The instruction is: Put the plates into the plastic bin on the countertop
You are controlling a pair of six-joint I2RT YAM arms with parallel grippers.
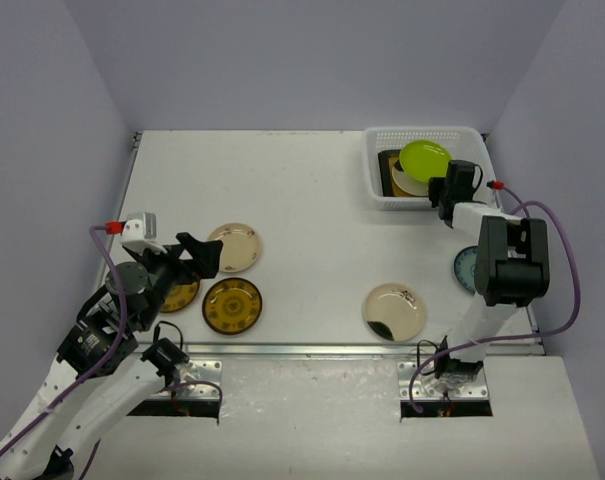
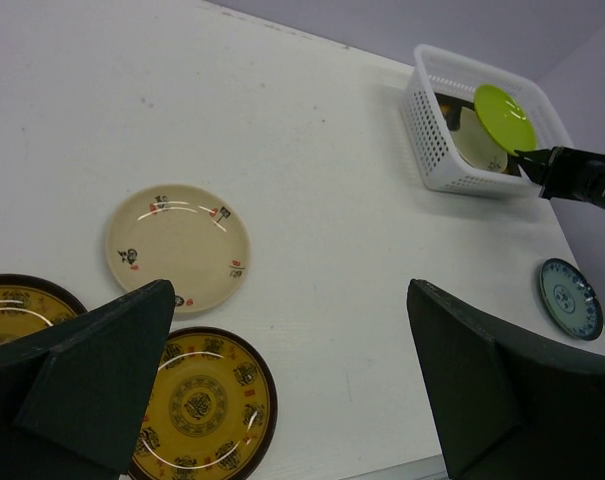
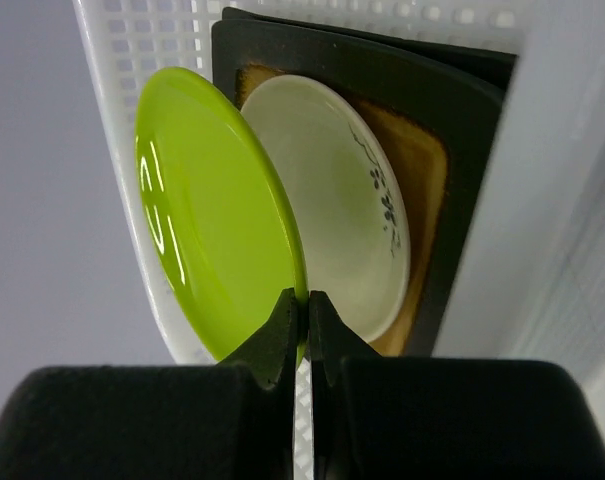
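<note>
The white plastic bin (image 1: pixel 377 190) stands at the back right of the countertop (image 1: pixel 312 220). My right gripper (image 1: pixel 444 186) is shut on the rim of the lime green plate (image 1: pixel 423 159) and holds it tilted over the bin. In the right wrist view the gripper (image 3: pixel 304 300) pinches the lime plate (image 3: pixel 207 210) above a cream plate (image 3: pixel 332 190) lying on an amber square plate (image 3: pixel 427 170) inside the bin (image 3: pixel 112 60). My left gripper (image 1: pixel 204 255) is open and empty above the plates at the left.
On the countertop lie a cream plate (image 1: pixel 234 247), a brown-gold plate (image 1: pixel 232 305), a second one (image 1: pixel 179 296) partly under my left arm, a cream plate with a dark blotch (image 1: pixel 394 311) and a blue-white plate (image 1: pixel 466 270). The metal rail (image 1: pixel 312 350) runs along the front.
</note>
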